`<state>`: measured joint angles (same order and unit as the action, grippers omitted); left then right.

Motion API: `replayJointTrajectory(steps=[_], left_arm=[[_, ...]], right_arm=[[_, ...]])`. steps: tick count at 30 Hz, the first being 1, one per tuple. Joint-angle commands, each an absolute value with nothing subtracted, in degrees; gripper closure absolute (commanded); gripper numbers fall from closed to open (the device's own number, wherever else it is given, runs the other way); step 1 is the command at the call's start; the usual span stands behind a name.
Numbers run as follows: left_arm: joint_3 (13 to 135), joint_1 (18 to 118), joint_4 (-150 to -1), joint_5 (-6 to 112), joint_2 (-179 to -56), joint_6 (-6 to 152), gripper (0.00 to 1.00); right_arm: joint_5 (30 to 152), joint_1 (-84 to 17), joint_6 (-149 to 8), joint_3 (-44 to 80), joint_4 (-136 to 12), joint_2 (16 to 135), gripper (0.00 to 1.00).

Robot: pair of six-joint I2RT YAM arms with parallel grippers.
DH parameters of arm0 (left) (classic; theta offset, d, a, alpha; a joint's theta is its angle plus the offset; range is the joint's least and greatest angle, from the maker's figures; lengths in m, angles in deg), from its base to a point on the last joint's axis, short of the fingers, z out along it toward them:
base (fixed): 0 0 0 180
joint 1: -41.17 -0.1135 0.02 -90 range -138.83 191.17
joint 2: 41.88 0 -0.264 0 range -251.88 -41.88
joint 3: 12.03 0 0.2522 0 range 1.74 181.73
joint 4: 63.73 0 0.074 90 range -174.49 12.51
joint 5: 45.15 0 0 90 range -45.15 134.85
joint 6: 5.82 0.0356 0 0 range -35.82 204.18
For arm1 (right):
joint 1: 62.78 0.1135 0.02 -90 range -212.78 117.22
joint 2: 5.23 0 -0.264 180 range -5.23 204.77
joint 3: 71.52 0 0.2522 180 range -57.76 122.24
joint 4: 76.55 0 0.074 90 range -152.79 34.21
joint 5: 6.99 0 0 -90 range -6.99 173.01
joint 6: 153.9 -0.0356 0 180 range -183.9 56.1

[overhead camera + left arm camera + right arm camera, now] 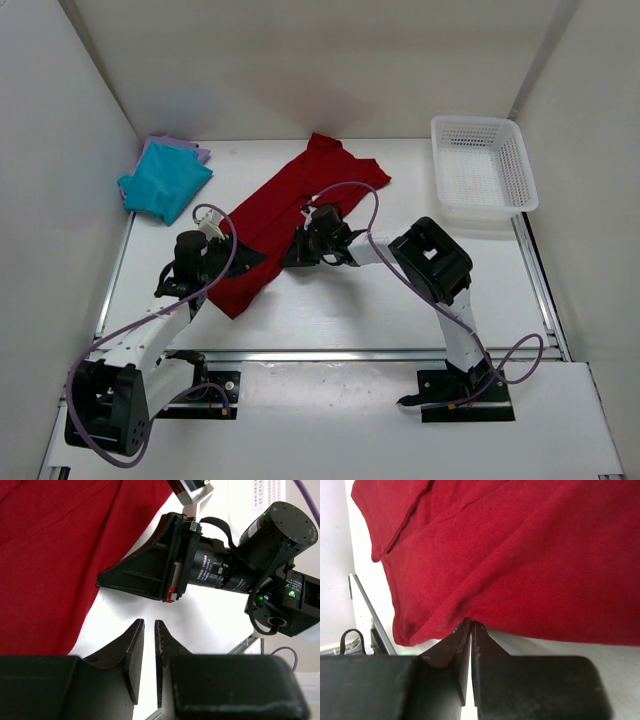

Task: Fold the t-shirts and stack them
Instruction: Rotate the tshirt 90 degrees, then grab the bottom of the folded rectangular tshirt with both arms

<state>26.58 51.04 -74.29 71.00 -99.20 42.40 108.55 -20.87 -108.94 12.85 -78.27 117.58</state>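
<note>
At the middle of the desk [340,310], the dark red t-shirt [285,205] lies flat in a long diagonal strip. One end lies toward the back wall and the other toward the left arm. The right claw [470,625] meets the shirt's right long edge. Its jaws are pressed together on the hem, and the cloth gathers in small folds toward the tips. The left claw [149,627] faces it from close by, raised over the shirt's near end. Its jaws stand only a narrow slit apart with nothing between them, and in its wrist view the tips show against bare desk just beside the cloth's edge. The teal t-shirt [165,182] lies folded on the lavender t-shirt [190,148] in the far left corner, well apart from the red one. A white mesh basket [485,205] sits at the far right. White desk surface shows between the shirt's right edge and the basket, and along the near rail.
</note>
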Motion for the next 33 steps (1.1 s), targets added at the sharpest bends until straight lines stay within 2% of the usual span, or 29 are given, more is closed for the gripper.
replayJointTrajectory(steps=[1,6,12,14,16,18,22,26,30,33], left_arm=[[28.19,50.84,-74.15,71.57,-97.69,42.52,0.75],[27.66,51.45,-74.59,70.43,-98.39,43.48,0.75],[26.52,57.24,-76.69,66.57,-100.49,45.50,0.74],[26.26,58.66,-77.49,65.60,-100.94,46.64,0.73],[25.38,59.97,-79.49,63.23,-100.50,47.61,0.70],[24.24,60.24,-81.53,61.47,-99.80,48.58,0.68],[20.81,61.03,-84.51,61.20,-99.36,49.81,0.60],[18.79,64.89,-88.74,59.35,-100.15,50.95,0.54],[14.93,63.15,-89.98,59.53,-95.42,50.52,0.51],[13.43,63.05,-89.36,61.63,-95.14,49.99,0.55]], right_arm=[[106.48,-22.25,-106.63,12.21,-74.39,118.53,0.99],[108.31,-27.35,-104.16,-1.03,-77.81,108.45,1.00],[112.09,-42.18,-99.15,-21.42,-77.11,91.66,0.99],[115.70,-46.84,-97.84,-24.96,-75.80,88.30,0.84],[117.80,-49.94,-95.64,-27.95,-73.78,82.96,0.60],[116.15,-50.99,-93.45,-29.02,-70.45,78.99,0.56],[108.68,-48.90,-91.85,-32.09,-63.15,69.49,0.56],[105.43,-41.71,-94.04,-36.21,-56.65,61.41,0.57],[104.89,-32.74,-99.66,-39.82,-56.29,56.92,0.55],[103.93,-28.43,-103.44,-42.28,-57.77,55.95,0.56]])
